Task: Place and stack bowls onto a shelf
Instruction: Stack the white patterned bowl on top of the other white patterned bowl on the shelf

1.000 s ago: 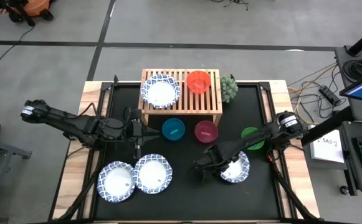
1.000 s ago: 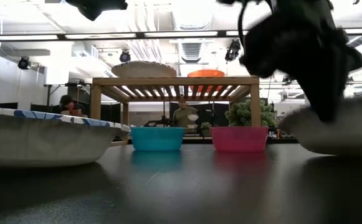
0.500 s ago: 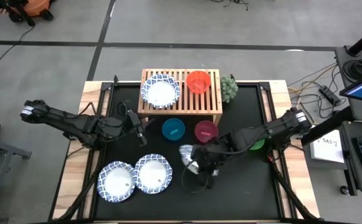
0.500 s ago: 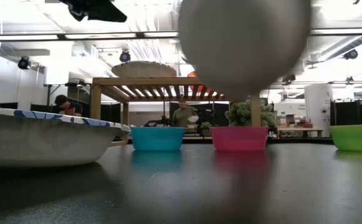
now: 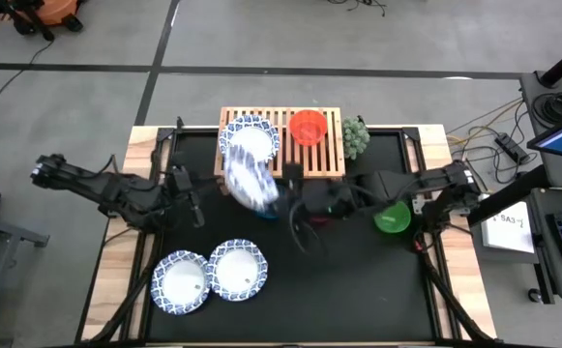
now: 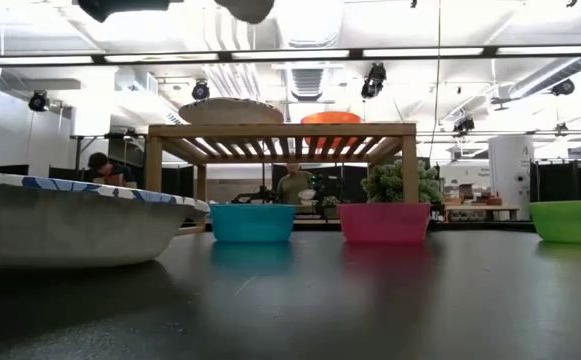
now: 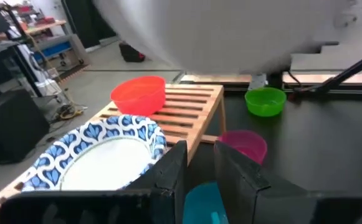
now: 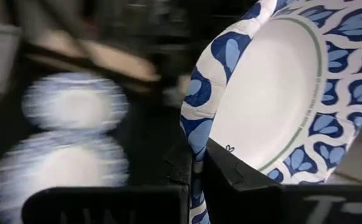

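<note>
R gripper (image 5: 282,196) is clamped on the rim of a blue-patterned bowl (image 5: 251,180), held tilted on edge above the mat just in front of the shelf (image 5: 325,155), near the teal bowl (image 6: 253,221). Shelf top carries a 2nd patterned bowl (image 5: 250,141) on its L half and the red bowl (image 5: 309,127) on its R; magenta bowl (image 6: 384,222) and green bowl (image 5: 392,217) sit on the mat, w/ two more patterned bowls (image 5: 209,275) side by side at the front L. L gripper (image 7: 197,171) hovers L of the shelf, fingers narrowly parted and apparently empty, tho the wrist view is partly blocked.

Red bowl (image 7: 139,94) and patterned bowl (image 7: 100,155) on shelf (image 7: 193,106).
</note>
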